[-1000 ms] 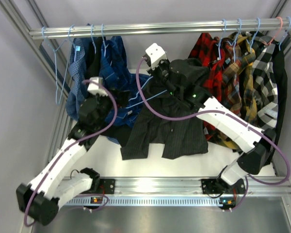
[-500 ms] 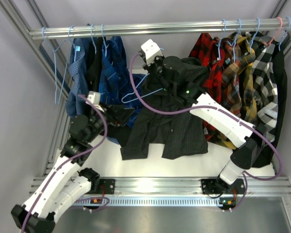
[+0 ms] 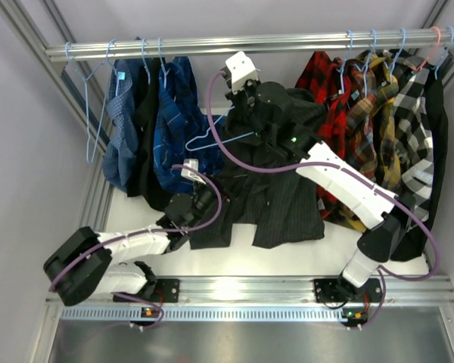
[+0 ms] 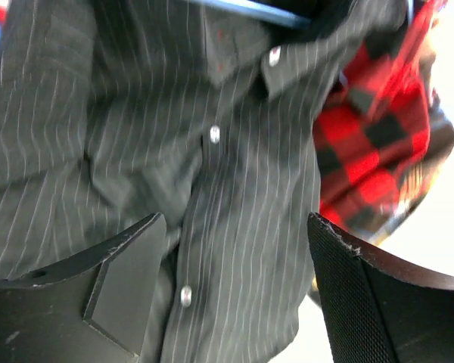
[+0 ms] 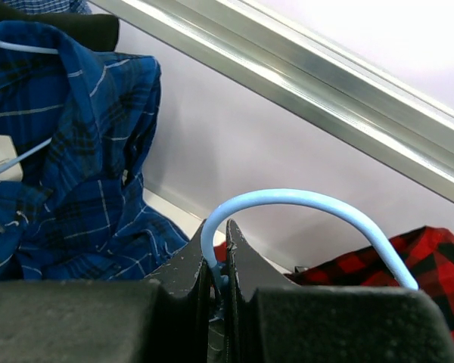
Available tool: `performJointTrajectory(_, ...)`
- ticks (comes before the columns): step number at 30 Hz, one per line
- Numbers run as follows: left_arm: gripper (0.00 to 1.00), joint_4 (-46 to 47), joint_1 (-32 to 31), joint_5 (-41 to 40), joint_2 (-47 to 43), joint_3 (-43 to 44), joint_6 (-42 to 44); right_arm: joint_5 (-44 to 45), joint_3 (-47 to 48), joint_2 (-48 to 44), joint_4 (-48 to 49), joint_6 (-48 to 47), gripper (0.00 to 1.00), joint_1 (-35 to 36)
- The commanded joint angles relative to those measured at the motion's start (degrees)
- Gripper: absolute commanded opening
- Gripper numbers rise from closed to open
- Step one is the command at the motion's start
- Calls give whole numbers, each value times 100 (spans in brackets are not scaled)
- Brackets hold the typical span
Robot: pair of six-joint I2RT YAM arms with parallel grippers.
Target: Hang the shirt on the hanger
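The dark pinstriped shirt [image 3: 268,200] hangs from under my right arm, with its hem lying on the white table. It fills the left wrist view [image 4: 234,174], button placket in the middle. My right gripper [image 3: 239,106] is shut on the hook of the light-blue wire hanger [image 3: 206,139]; the hook [image 5: 303,200] arches out from between the closed fingers [image 5: 221,234]. One hanger arm sticks out to the left of the shirt. My left gripper [image 3: 208,198] is low at the shirt's left edge, open [image 4: 237,227], with the shirt front between the fingers and not gripped.
A metal rail [image 3: 234,44] runs across the back. Blue checked shirts [image 3: 174,113] and spare hangers [image 3: 91,98] hang on its left; red plaid [image 3: 340,98] and other plaid shirts [image 3: 408,113] hang on its right. Red plaid also shows behind the shirt [image 4: 371,144].
My left arm has dropped low and swung right, bringing its open gripper up to the shirt's left side. My right gripper has shifted slightly with the hanger.
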Motion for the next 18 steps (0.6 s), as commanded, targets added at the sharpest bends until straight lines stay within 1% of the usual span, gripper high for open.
performJointTrajectory(1,79,2721,-378,-1436,698,26,297,282,315,-25,122,118,0,-33)
performJointTrajectory(2,79,2909,-431,-1725,884,79,342,265,315,-25,114,136,0,-33)
performJointTrajectory(5,79,3656,-555,-1868,1631,351,482,195,342,-43,70,207,0,-41)
performJointTrajectory(6,79,3840,-616,-2217,1790,413,553,177,342,-52,52,241,0,-41)
performJointTrajectory(7,79,4269,-730,-2403,2122,474,780,168,350,-52,26,268,0,-50)
performJointTrajectory(9,78,4273,-775,-2807,2301,729,843,124,342,-69,-27,320,0,-50)
performJointTrajectory(10,79,4273,-775,-2844,2441,817,913,124,315,-87,-27,329,0,-41)
performJointTrajectory(12,81,4273,-775,-2871,2503,1045,975,107,254,-157,-36,391,0,-59)
performJointTrajectory(15,82,4273,-775,-2853,2556,1274,1151,115,157,-245,-27,444,0,-76)
performJointTrajectory(18,82,4273,-775,-2652,2495,1354,1309,177,113,-271,-27,505,0,-129)
